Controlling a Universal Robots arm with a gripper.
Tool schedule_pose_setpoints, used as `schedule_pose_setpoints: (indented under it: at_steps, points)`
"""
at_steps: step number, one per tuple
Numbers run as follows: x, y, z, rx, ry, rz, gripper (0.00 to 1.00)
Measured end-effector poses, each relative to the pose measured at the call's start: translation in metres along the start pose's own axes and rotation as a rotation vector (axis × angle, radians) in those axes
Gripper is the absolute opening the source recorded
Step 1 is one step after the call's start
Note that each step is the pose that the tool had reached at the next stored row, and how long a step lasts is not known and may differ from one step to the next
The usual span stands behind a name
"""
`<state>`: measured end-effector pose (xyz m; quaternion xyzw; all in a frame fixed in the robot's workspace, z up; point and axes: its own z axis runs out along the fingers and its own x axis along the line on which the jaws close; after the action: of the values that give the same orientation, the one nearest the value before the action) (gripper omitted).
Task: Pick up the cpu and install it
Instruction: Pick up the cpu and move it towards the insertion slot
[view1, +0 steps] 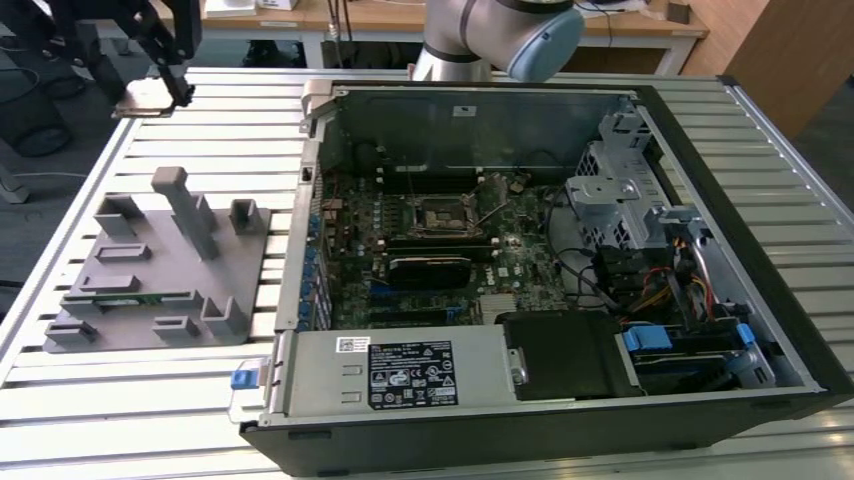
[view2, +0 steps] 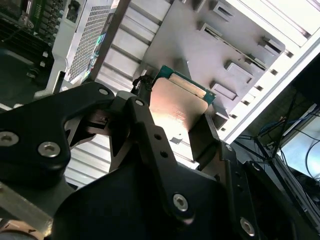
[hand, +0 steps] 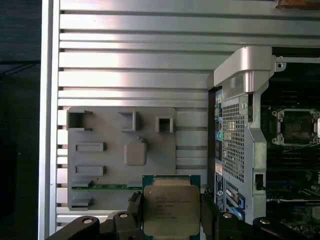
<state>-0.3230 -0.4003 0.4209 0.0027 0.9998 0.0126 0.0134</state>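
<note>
Black gripper (view2: 176, 107) linkage is crowding the second wrist view up close. Its fingers (view2: 204, 134) are clamping two opposite edges of the cpu (hand: 169, 209) — the chip is hanging lid-up in the air over the slatted metal table (view1: 134, 400), toward the exterior view's left and well apart from the open PC case (view1: 481, 120). Grey plastic tray (view1: 127, 250) is lying on the table near the case's side wall, w/ a green memory stick (hand: 100, 186) sitting in one slot. Inside the case the cpu socket (hand: 296, 127) is sitting mid-motherboard (view1: 400, 290); can't tell whether its frame is open.

Step in hand, as I'm judging it, is carrying the chip across to the socket. Doing that well is meaning:
- keeping the chip level, w/ grip on the edges only and no extra squeeze
- clearing the case wall w/ height to spare
- matching the chip's orientation to the socket — any corner mark is too small to read

Views:
- Exterior view is giving the chip's height over the table & the whole route.
- First wrist view is looking down on the lid, taking in chip, tray & socket together.
- Second wrist view is giving the finger contact and the green board rim peeking past the lid.
</note>
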Motion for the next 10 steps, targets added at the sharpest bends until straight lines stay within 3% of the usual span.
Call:
schedule_pose_setpoints:
  at_steps: [10]
  points:
    - [-0.0213, 0.0001, 0.0018, 0.0000, 0.0000, 0.000, 0.55]
